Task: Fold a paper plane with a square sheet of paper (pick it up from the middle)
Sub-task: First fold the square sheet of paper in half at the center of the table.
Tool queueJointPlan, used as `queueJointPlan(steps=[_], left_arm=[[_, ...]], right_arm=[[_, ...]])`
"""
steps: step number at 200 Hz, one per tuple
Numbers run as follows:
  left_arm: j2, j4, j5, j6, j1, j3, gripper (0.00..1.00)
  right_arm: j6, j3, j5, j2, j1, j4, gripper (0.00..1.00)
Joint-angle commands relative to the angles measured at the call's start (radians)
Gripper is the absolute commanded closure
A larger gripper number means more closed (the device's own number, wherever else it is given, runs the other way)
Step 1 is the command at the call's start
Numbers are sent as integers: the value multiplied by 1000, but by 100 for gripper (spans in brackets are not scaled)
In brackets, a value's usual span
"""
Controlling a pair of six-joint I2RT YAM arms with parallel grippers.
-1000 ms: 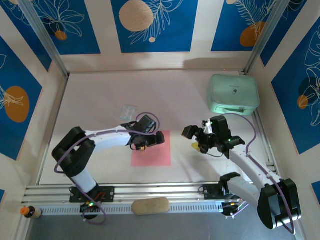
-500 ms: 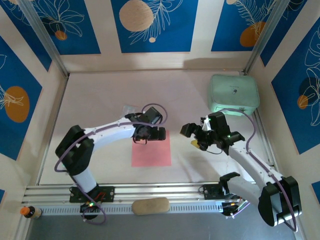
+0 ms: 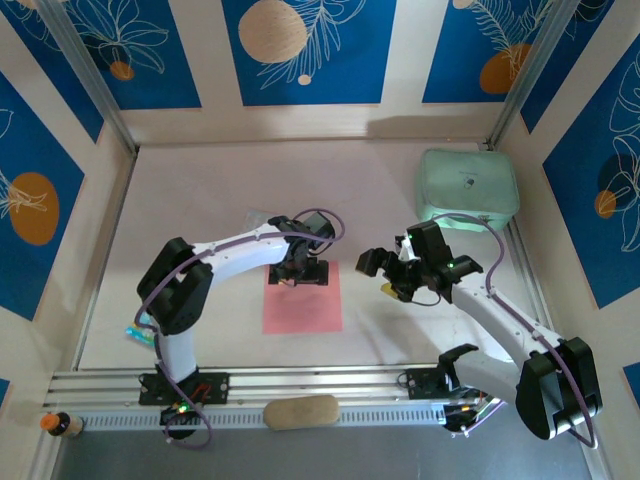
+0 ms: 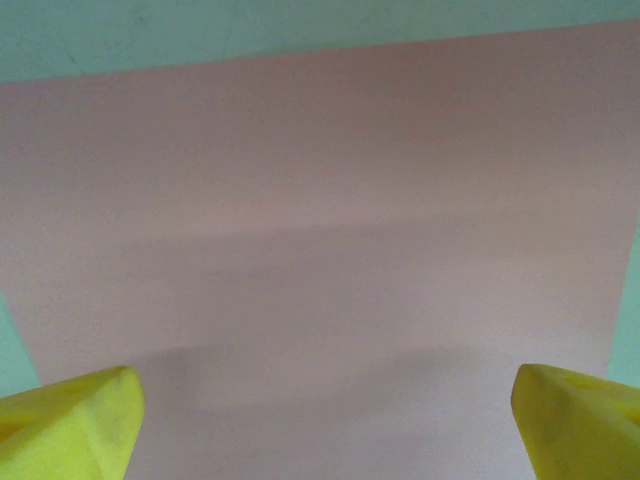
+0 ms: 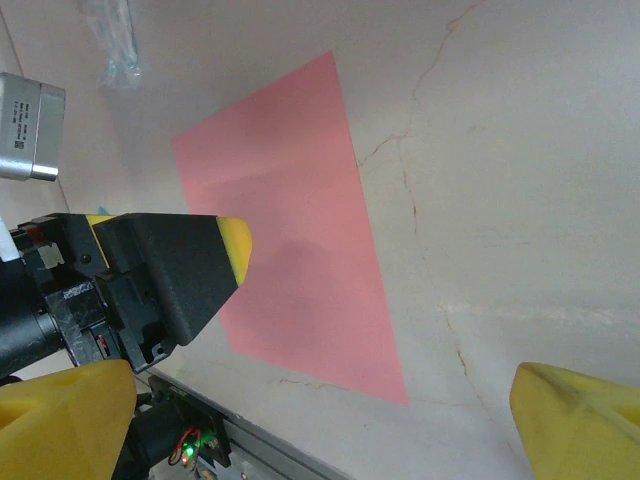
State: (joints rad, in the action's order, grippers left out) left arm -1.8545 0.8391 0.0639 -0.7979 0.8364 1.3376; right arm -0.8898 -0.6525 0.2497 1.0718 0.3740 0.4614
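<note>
Pick-up step: your left gripper [image 3: 304, 272], jaws wide, hovers over the far edge of the flat square sheet of paper [image 3: 303, 308], seemingly not touching. Your right gripper [image 3: 384, 276] hangs agape beside it. Next, pinch its middle.

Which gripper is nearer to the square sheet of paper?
Left. The left gripper hangs open over the far edge of the square sheet of paper; the right gripper, also open, is off to its right, apart from it.
</note>
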Motion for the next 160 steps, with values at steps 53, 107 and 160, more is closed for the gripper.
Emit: queueJointPlan(steps=[53, 107, 160], left_arm=[[-57, 30, -24, -69, 10, 24, 5], [-76, 28, -14, -107, 19, 26, 4], [-97, 38, 19, -137, 21, 33, 3]], right_arm=[[26, -13, 19, 20, 6, 6, 3], [32, -10, 21, 36, 6, 5, 3], [40, -10, 25, 42, 2, 6, 2]])
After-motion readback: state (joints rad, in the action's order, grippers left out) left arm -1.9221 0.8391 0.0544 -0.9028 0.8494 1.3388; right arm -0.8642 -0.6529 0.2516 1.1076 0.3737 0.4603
